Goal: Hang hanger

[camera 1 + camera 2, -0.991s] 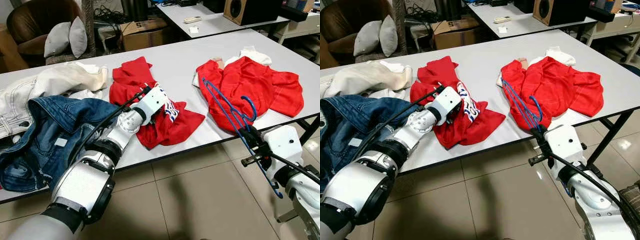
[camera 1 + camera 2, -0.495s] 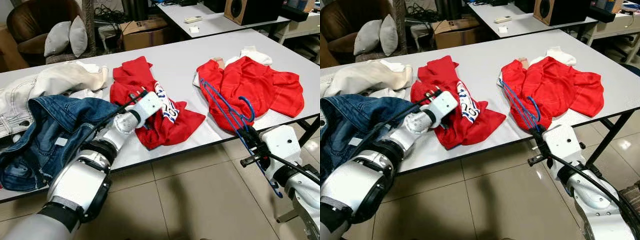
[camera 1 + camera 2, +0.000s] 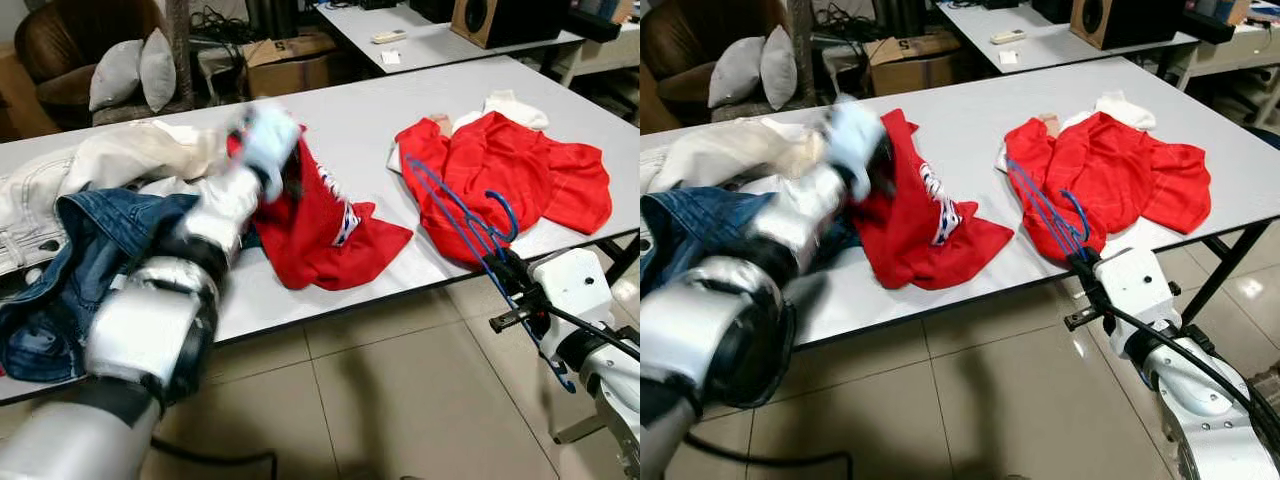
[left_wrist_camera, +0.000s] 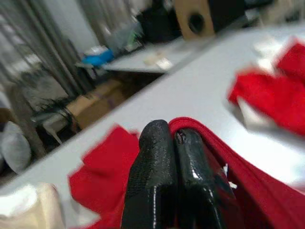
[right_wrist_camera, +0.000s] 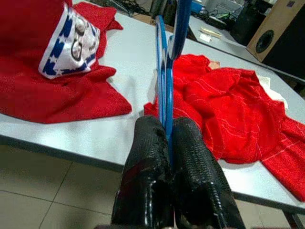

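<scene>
A blue wire hanger (image 3: 458, 213) slants up from the table's front edge over a red garment (image 3: 525, 170) on the right of the white table (image 3: 365, 110). My right gripper (image 3: 507, 272) is shut on the hanger's upper part, which passes between its fingers (image 5: 151, 143). A red shirt (image 3: 320, 225) with a white and blue print lies at the table's middle. My left gripper (image 4: 167, 138), blurred, holds the shirt's cloth up off the table, shut on it.
Blue jeans (image 3: 90, 250) and a cream garment (image 3: 110, 160) are piled at the table's left. Behind stand a brown armchair with grey cushions (image 3: 120, 70), a cardboard box (image 3: 290, 65) and a second table with a speaker (image 3: 500, 20). Tiled floor lies below.
My left gripper has swung up and toward the far left, pulling the red printed shirt's edge up with it. The right gripper and hanger have barely moved.
</scene>
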Available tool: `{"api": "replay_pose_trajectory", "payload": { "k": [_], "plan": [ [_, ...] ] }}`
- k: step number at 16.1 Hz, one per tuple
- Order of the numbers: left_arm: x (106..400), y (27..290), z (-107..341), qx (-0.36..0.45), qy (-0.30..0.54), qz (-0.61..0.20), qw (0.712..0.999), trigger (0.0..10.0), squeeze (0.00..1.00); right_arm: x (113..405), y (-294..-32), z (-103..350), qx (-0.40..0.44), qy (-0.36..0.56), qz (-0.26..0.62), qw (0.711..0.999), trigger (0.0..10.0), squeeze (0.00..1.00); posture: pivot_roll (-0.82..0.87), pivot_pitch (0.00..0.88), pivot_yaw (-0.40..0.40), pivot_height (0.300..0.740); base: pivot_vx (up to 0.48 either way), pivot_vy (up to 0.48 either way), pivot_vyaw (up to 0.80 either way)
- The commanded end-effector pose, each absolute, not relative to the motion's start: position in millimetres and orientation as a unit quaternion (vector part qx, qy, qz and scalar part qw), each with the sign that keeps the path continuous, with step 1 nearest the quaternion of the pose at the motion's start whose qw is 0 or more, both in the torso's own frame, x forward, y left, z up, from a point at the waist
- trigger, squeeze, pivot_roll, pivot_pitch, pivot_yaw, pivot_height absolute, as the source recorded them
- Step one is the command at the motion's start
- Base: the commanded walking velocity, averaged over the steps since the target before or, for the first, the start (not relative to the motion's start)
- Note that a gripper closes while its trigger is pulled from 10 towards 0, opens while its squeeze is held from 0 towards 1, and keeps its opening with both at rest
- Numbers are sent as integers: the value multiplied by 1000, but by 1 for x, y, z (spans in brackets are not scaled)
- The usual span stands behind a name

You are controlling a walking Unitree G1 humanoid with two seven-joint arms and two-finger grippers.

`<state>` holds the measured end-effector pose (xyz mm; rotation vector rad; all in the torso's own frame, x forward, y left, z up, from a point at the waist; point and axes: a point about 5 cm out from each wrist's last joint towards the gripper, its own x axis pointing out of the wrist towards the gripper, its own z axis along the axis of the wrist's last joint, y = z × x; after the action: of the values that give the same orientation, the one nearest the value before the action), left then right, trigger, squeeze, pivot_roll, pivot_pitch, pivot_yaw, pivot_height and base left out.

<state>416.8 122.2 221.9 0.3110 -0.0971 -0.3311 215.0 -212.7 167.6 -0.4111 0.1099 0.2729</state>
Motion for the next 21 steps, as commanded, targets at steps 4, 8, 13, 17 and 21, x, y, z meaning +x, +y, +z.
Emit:
{"api": "replay_pose_trajectory", "payload": {
  "k": [4,8,13,17,21],
  "plan": [
    [422,134,254,177,-72,-154,969,0,0,197,-184,185,-127,-6,280,951,10000,0,-266,0,129,740,0,0,0],
    [421,129,248,213,-61,-177,959,0,0,174,-170,190,-94,19,401,911,10000,0,-266,0,143,740,0,0,0],
    [420,122,255,222,-67,-216,948,0,0,192,-182,146,-184,194,367,891,10000,0,-275,0,155,740,0,0,0],
    [419,130,256,254,-63,-234,936,0,0,204,-216,149,-234,242,281,899,10000,0,-267,0,152,740,0,0,0],
    [418,148,255,292,-49,-228,928,0,0,214,-248,166,-277,238,204,909,10000,0,-253,0,136,740,0,0,0]
  ]
}}
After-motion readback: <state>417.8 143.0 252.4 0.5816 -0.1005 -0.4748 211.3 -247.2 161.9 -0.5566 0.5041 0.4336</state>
